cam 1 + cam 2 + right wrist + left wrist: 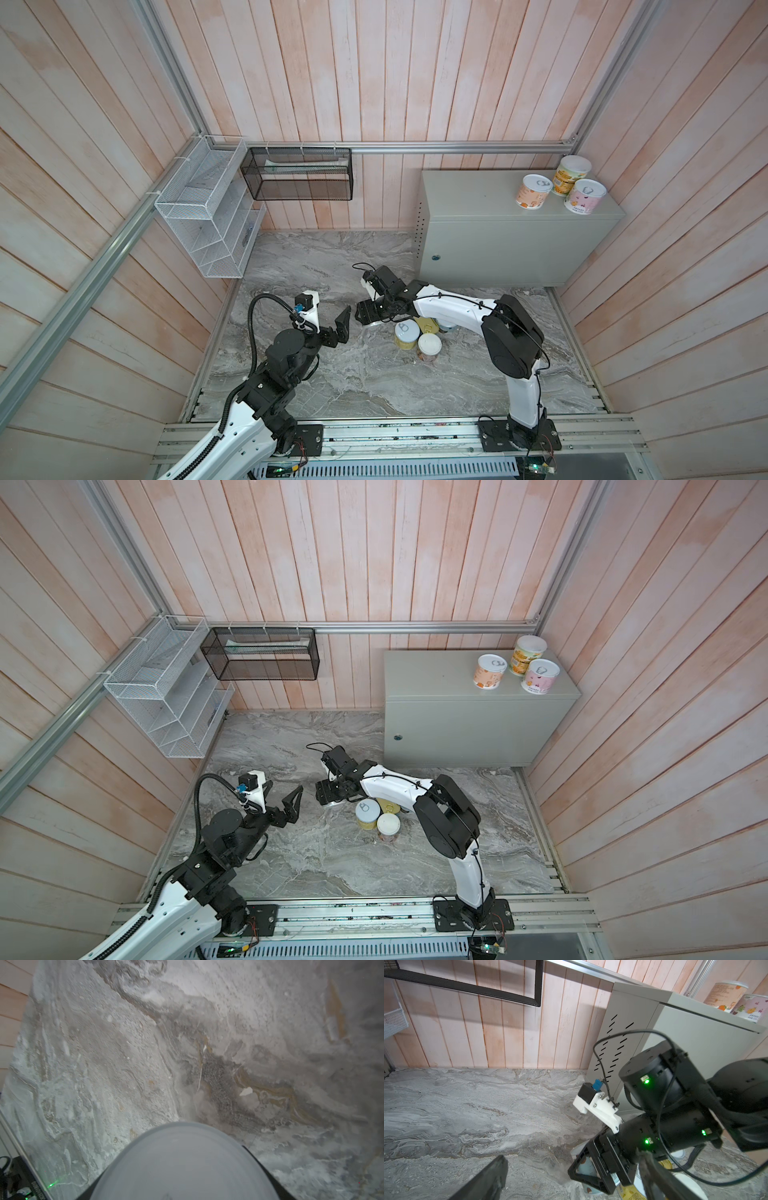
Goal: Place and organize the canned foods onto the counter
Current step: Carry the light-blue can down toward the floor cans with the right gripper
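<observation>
**Canned foods, part sorted.**
- Three round tins [534,192]: upright in a tight cluster, upper right of frame, on the grey-green worktop [469,195]; likely packed to one end to leave room.
- Loose tins [407,334]: bunched at centre on the marbled slab [332,374].
- Right pincer [366,316]: closed on a silver-topped tin [182,1163], low over the slab.
- Left pincer [332,309]: spread wide, empty, standing clear.

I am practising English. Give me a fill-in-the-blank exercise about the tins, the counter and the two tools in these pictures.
On the counter stand ____ tins.
The left tool is ____ and empty.
Of the left tool and the right tool, the ____ one grips a round tin.
Missing words: three, open, right.
</observation>
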Controlling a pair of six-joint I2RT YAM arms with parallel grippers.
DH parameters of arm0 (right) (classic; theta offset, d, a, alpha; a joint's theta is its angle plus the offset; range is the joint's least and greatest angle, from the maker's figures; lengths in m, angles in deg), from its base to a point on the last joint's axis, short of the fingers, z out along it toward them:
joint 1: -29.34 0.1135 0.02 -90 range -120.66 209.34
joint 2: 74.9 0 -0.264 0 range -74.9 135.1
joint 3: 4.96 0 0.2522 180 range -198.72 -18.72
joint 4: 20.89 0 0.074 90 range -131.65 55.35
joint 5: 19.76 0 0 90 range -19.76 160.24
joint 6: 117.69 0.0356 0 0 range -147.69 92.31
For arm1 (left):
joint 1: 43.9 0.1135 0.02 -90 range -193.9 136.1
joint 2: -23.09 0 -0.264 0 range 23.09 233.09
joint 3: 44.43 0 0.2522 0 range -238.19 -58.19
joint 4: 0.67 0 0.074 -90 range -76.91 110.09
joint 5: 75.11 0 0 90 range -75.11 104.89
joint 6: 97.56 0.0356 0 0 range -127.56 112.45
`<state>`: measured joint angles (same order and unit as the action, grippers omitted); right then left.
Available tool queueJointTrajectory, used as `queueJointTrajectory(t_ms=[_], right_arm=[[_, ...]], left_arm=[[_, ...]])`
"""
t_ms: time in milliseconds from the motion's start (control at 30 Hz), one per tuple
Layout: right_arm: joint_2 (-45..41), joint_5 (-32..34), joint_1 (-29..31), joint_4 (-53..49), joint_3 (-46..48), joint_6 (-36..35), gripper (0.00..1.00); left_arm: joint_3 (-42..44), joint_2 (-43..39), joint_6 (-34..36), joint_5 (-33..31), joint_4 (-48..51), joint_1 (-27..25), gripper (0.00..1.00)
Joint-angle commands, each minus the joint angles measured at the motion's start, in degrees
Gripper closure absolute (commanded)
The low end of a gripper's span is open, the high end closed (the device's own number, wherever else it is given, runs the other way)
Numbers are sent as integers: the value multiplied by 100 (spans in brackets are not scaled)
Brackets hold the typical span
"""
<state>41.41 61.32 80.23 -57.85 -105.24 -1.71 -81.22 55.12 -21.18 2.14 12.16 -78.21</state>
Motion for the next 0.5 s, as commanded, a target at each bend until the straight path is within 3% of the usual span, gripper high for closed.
queueJointTrajectory(t_ms=[0,300,467], right_arm=[[136,-47,26,-466,-360,-286,50],[459,-131,26,-845,-450,-594,47],[503,-170,26,-919,-563,-649,24]], left_arm=[[-80,-40,-80,-136,31,3,0],[-79,22,-152,-43,188,12,0],[-110,130,-240,-51,356,13,0]])
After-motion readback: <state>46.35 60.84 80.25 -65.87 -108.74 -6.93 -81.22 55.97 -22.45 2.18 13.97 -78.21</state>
